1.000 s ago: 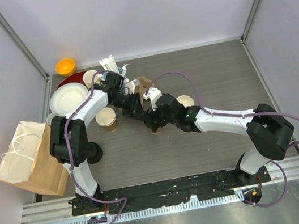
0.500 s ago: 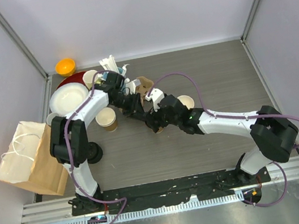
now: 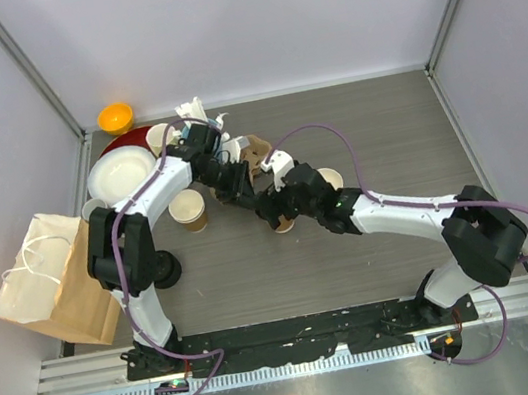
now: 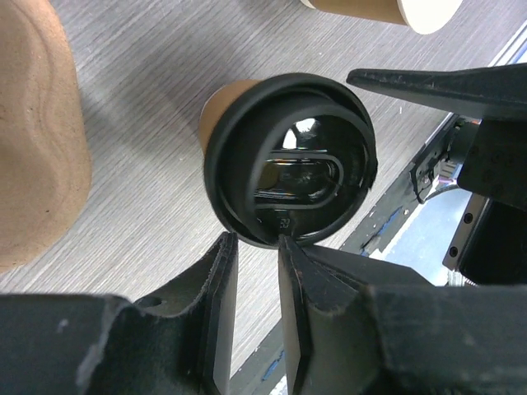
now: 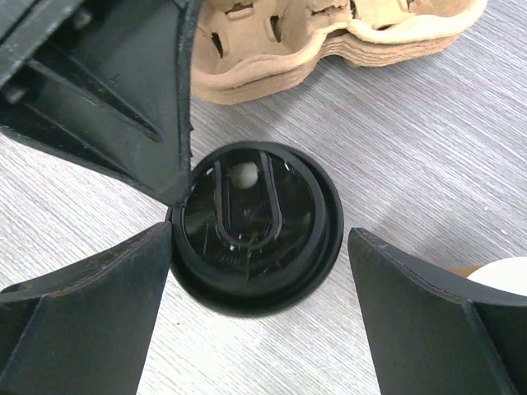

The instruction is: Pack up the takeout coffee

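Note:
A brown kraft cup point(image 4: 216, 107) with a black sip lid point(image 4: 288, 164) stands on the table, mostly hidden under the grippers in the top view point(image 3: 285, 223). My left gripper point(image 4: 255, 240) is slightly open, with both fingertips at the lid's near edge; it reaches in from the left in the top view point(image 3: 250, 197). My right gripper point(image 5: 259, 232) is open, with a finger on either side of the lid point(image 5: 255, 222), just above it. Two open cups without lids stand at the left point(image 3: 188, 210) and the right point(image 3: 330, 179).
A stack of pulp cup carriers point(image 3: 254, 148) lies just behind the cup. A brown paper bag point(image 3: 50, 279) sits off the table's left edge. Plates point(image 3: 123, 172), an orange bowl point(image 3: 115, 116) and a cup of white sticks point(image 3: 191, 114) crowd the back left corner.
Both grippers and the lidded cup have shifted slightly to the right. The right arm's elbow has swung a little outward.

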You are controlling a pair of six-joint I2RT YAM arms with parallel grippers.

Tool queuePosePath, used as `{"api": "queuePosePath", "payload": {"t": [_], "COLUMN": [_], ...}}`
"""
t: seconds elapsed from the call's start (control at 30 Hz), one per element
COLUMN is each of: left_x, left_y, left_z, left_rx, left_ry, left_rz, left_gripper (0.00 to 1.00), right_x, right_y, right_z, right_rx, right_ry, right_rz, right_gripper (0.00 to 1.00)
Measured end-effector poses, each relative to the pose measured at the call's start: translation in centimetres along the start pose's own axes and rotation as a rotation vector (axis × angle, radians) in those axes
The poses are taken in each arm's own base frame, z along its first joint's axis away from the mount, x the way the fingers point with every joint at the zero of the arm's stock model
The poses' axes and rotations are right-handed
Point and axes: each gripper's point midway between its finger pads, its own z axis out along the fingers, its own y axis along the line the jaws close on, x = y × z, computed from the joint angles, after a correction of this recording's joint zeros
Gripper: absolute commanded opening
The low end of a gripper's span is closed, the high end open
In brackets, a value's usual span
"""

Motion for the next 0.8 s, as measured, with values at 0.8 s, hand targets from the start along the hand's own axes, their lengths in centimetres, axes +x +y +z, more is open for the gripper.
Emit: {"api": "queuePosePath", "payload": {"t": [0.8], "left_x": [-1.7], "left_y": [-2.5], "left_z": [-0.2], "left_rx": [0.009], "left_ry": [-0.027], "left_rz": [0.121], "left_gripper": [0.33], "right_x": [1.3], "right_y": [-0.3], "right_z": [-0.8], "right_rx": [-0.023], "right_ry": [-0.009], "right_rz": [0.018], "right_gripper": [0.85]}}
